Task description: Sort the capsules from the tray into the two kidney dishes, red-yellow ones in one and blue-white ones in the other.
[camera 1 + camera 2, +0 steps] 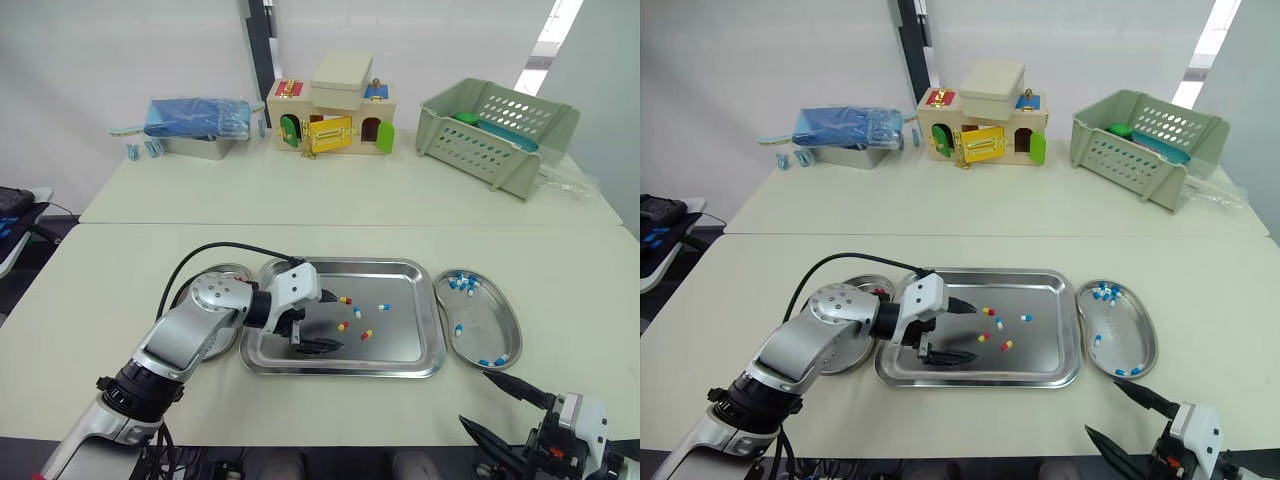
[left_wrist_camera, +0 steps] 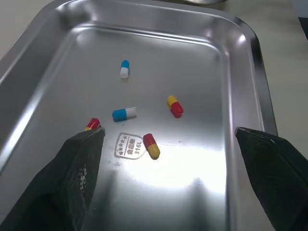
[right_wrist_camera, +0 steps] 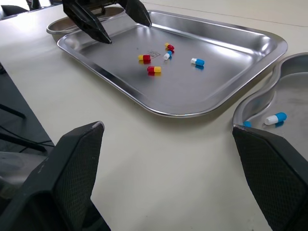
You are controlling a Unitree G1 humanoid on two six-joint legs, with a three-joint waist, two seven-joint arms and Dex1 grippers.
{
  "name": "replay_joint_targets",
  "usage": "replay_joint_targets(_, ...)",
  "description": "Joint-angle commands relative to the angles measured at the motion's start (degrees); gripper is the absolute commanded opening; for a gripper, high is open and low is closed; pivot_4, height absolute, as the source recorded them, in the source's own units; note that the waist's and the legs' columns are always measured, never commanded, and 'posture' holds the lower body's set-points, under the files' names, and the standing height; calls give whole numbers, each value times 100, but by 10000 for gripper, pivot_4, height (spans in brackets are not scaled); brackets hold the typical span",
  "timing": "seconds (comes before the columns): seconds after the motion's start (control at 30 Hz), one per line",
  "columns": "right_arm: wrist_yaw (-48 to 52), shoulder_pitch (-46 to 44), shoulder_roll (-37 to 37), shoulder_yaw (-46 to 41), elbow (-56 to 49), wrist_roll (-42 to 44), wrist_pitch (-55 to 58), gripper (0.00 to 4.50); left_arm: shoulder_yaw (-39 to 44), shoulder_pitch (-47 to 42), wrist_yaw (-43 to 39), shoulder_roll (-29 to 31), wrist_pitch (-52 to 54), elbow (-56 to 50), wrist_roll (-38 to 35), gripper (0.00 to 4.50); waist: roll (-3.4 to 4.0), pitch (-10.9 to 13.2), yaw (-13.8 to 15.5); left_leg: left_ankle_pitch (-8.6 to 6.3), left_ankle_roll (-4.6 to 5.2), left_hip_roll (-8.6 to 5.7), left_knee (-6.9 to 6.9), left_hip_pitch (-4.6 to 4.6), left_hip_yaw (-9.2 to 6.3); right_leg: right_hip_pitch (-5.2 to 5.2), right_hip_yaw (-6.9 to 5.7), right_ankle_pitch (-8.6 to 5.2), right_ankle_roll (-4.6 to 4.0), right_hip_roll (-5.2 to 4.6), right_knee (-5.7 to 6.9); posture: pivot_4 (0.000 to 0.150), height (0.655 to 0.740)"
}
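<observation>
Plainly the capsules are the awkward part: small, light, smooth-shelled and round, so they will likely roll or skid on the polished tray [image 1: 405, 345] if nudged, and may dent under a hard pinch. Five lie loose near the tray's middle, three red-yellow and two blue-white. The left gripper [image 1: 338, 322] hangs low over the tray's left half with its two fingers spread wide and nothing between them. One red-yellow capsule [image 2: 151, 146] lies roughly between the fingers, and another [image 2: 92, 124] sits right beside one fingertip. The best hold is probably across a capsule's middle, at the seam where the colours meet, with the fingers closing on its long sides so it cannot squirt out endwise, and with light pressure. The right gripper [image 3: 167, 127] hovers over bare table near the front edge, just short of the right dish [image 1: 500, 320], fingers wide apart and empty. That dish already holds several blue-white capsules [image 1: 462, 283]. The left dish [image 1: 215, 272] sits against the tray's left side, mostly hidden under the left arm, so its contents cannot be told.
</observation>
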Motion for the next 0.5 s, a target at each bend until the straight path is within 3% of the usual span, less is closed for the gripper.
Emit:
replay_joint_targets(0.03, -121, 111, -22, -2, -221, 46, -153, 44647, -185, 36, 150, -44, -69, -103, 279, 45000, 0, 0, 6, 0, 0, 0, 0, 0, 1, 0, 1, 0, 0, 0, 0, 1500, 7400)
replay_joint_targets(0.5, -284, 124, -87, 199, -189, 45, -233, 44647, -529, -106, 484, -464, -203, 392, 936, 45000, 1, -1, 15, 0, 0, -1, 2, 0, -1, 3, -1, 0, 0, 0, -1, 1500, 7400)
